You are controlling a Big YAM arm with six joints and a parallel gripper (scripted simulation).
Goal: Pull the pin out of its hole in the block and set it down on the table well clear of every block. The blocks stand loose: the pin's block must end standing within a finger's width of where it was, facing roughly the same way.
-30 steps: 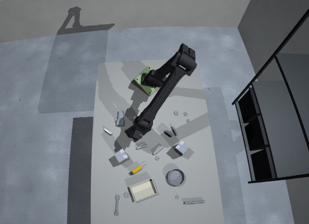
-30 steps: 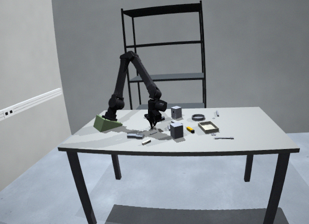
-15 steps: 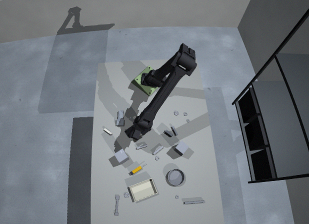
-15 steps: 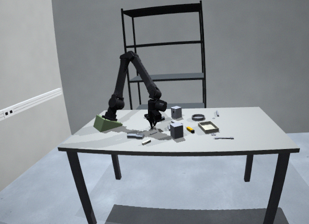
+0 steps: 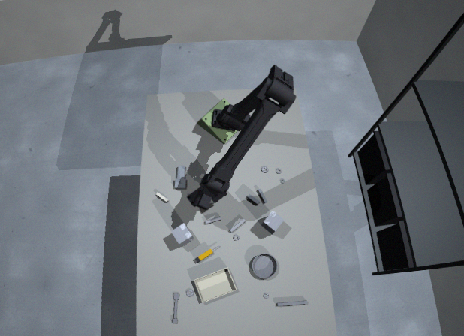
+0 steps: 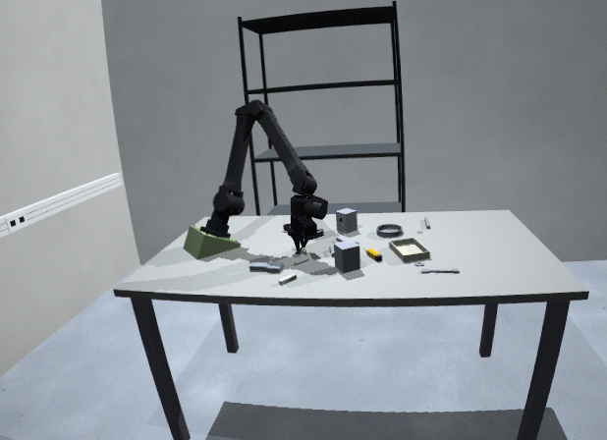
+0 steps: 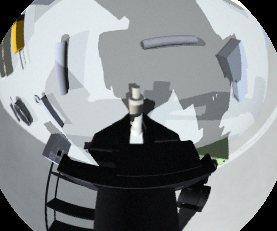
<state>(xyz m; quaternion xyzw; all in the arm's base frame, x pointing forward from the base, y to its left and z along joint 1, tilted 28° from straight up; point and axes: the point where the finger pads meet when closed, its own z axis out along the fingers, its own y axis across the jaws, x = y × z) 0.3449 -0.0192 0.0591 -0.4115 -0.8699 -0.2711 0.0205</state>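
My gripper (image 6: 301, 249) (image 7: 136, 116) is shut on the pale stepped pin (image 7: 135, 94), low over the table on the arm's side of both blocks. The views do not show whether the pin touches the table. The block with a dark hole in its side (image 5: 273, 220) (image 6: 348, 221) (image 7: 55, 145) stands upright, apart from the gripper. The other grey block (image 5: 182, 233) (image 6: 347, 257) stands upright nearer the exterior camera; no hole shows in it. In the top view the arm hides the fingertips and the pin.
A grey bar (image 6: 301, 261) (image 7: 170, 42) lies close to the gripper. A grey stepped part (image 5: 181, 175) (image 6: 266, 267) and a cream bar (image 5: 161, 197) (image 6: 288, 279) lie nearby. Farther out are an orange-handled tool (image 5: 205, 254) (image 6: 373, 254), a cream tray (image 5: 203, 301) and a round dish (image 5: 275, 267).
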